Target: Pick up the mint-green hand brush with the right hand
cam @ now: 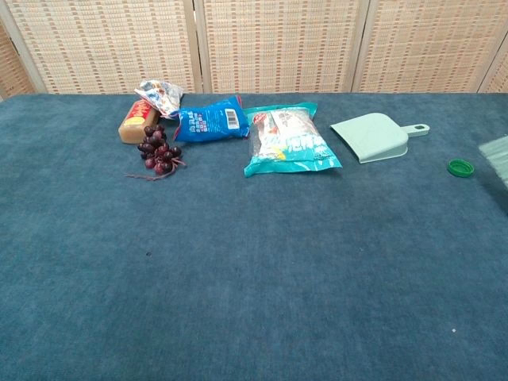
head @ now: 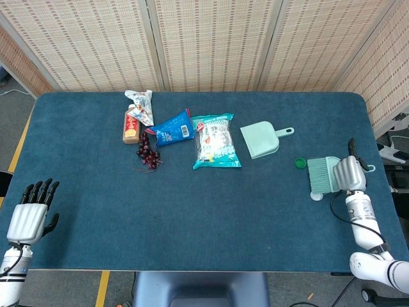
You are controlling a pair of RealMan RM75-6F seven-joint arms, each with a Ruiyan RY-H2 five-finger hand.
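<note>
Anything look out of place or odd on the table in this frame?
A small green bottle cap lies loose on the table far from the bottle at the back left, between the dustpan and the mint-green hand brush held by the right hand.

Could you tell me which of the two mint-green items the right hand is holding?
The right hand holds the brush, the bristled one near the table's right edge; the dustpan lies untouched beside the snack bag.
</note>
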